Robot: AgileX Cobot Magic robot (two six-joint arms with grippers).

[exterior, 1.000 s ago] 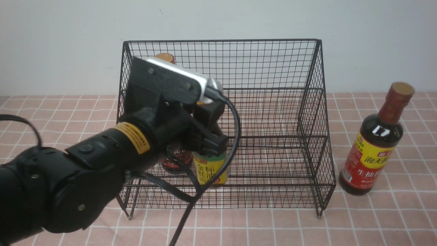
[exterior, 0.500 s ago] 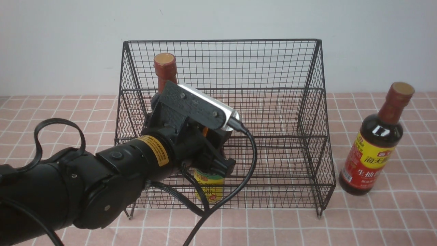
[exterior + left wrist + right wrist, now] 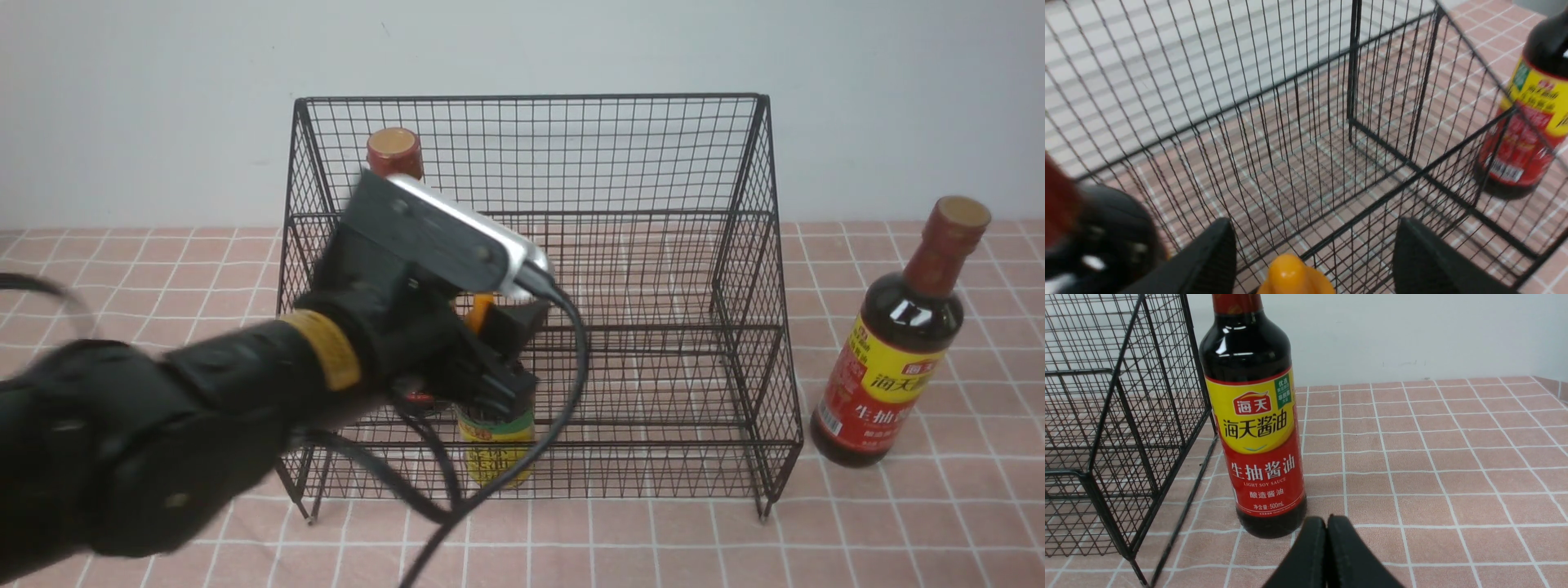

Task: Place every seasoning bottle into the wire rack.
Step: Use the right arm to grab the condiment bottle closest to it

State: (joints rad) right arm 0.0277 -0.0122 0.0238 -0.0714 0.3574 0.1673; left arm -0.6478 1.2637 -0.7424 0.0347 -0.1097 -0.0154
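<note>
1. Rack, large, stepped, black wire mesh (image 3: 653,351), on short legs, standing on the pink, white-gridded table surface (image 3: 637,543). Contents: two bottles, both in its left part.
2. Bottle, short, dark sauce, orange nozzle cap, yellow-and-green label (image 3: 496,461). Location: inside the rack, toward its front. Long axis upright, nozzle up; label facing the front camera. Middle partly hidden by the left arm.
3. Bottle, tall, dark glass, brown-red neck, tan cap (image 3: 394,155). Location: inside the rack, behind and to the left of the short one. Long axis upright, cap up; body largely hidden by the arm.
4. Bottle, tall, dark glass, brown-red neck, tan cap, yellow-and-red label (image 3: 886,380). Location: on the table, outside the rack, just beside its right side. Long axis upright, cap up, base down; label facing the right wrist camera.
5. Gripper, left, black (image 3: 1312,245): released, fingers apart on either side of the orange nozzle, above the short bottle.
6. Gripper, right, black (image 3: 1327,522): clenched, fingertips together, grasping nothing.
</note>
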